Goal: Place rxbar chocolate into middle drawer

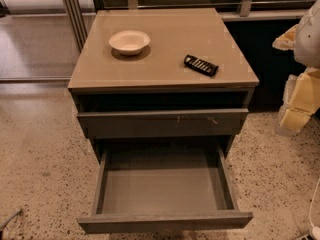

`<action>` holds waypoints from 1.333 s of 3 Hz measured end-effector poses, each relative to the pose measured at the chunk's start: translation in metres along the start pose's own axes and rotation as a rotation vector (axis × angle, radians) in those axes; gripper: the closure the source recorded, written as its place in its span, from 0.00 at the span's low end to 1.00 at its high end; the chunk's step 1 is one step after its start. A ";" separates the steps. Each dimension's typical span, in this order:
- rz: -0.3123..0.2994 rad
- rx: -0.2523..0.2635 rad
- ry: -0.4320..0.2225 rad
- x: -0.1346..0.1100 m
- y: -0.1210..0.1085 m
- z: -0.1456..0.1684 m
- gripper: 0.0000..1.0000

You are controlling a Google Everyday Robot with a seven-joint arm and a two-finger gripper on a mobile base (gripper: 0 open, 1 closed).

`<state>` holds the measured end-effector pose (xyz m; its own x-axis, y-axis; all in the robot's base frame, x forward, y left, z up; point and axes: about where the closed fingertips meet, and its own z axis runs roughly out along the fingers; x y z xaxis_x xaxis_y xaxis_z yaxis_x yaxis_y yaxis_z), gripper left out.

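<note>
The rxbar chocolate [200, 65], a small flat black bar with a row of white markings, lies on the cabinet top [165, 69] towards its right front. The middle drawer [160, 189] is pulled far out below, and its smooth grey interior holds nothing. My gripper [299, 101] is the white and pale yellow shape at the right edge of the view, to the right of the cabinet. It is well apart from the bar and holds nothing that I can see.
A round cream bowl [129, 41] stands on the cabinet top at the left rear. The grey drawer front with small pale scratch marks [162, 122] sits above the open drawer. Speckled floor [40, 149] surrounds the cabinet. Metal frame legs [74, 11] stand behind.
</note>
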<state>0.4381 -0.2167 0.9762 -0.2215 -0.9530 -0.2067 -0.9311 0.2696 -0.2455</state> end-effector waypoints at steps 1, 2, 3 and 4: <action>0.000 0.000 0.000 0.000 0.000 0.000 0.00; 0.012 0.010 -0.031 -0.005 -0.015 0.006 0.00; 0.027 0.024 -0.081 -0.011 -0.041 0.017 0.00; 0.073 0.073 -0.162 -0.026 -0.087 0.043 0.00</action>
<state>0.5378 -0.2093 0.9626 -0.2326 -0.8974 -0.3750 -0.8895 0.3522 -0.2910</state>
